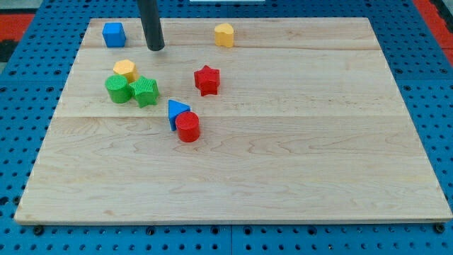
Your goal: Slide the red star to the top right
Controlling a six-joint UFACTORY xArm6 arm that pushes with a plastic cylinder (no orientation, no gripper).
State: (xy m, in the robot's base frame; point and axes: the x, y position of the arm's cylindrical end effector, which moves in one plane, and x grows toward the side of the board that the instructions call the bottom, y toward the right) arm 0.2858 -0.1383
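The red star [207, 80] lies on the wooden board [297, 156], left of centre in the upper half. My tip [156, 48] stands near the view's top, up and to the left of the red star, well apart from it. The tip is between the blue cube [113, 34] on its left and the yellow block [224, 35] on its right, touching neither.
A yellow block [124, 69], a green cylinder [118, 89] and a green star [144, 91] cluster at the left below the tip. A blue triangle [177, 111] touches a red cylinder [188, 127] below the red star. A blue pegboard [425, 64] surrounds the board.
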